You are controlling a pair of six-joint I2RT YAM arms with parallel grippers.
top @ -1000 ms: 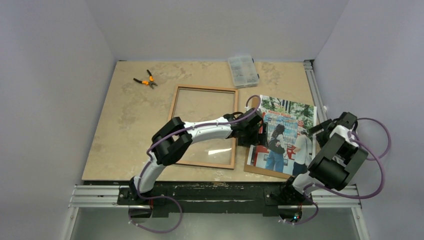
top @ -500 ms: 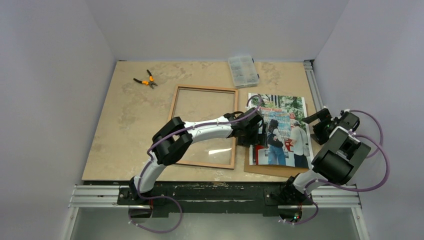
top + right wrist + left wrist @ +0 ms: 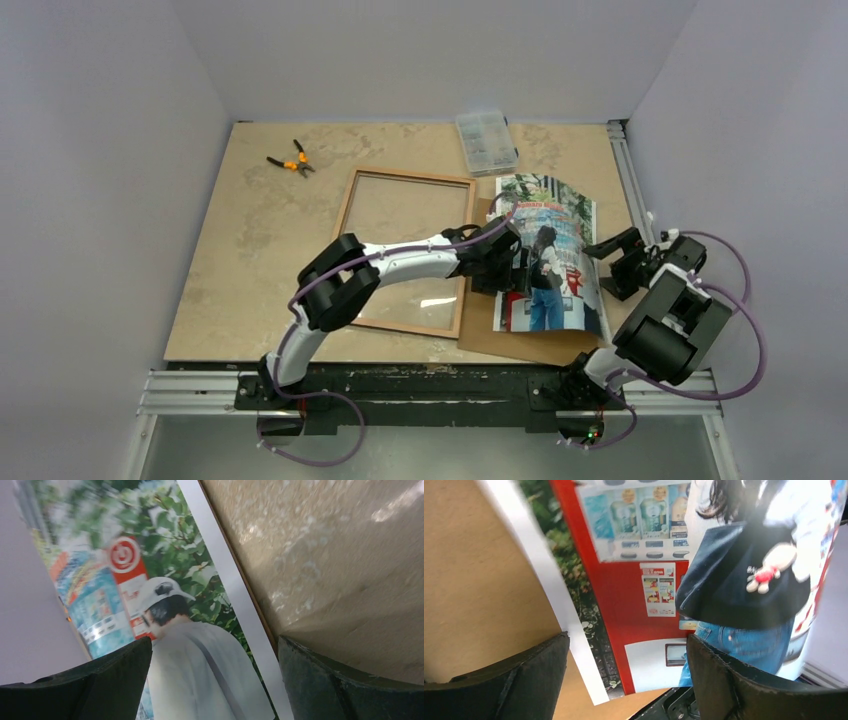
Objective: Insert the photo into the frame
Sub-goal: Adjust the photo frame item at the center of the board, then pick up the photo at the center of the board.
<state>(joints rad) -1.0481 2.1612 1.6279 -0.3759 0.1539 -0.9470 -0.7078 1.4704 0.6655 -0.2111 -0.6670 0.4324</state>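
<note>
Bowing upward, photo (image 3: 548,262) sits over brown board (image 3: 520,342) near counter's (image 3: 260,230) right edge. Left pincer (image 3: 628,637) and right pincer (image 3: 215,639) flank it, both spread wide, clamping nothing. Frame (image 3: 345,215) lies just left, wood-brown face up.

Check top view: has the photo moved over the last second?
Yes. The photo's right side has moved left, away from the rail on the table's right edge, and now bows upward.
</note>
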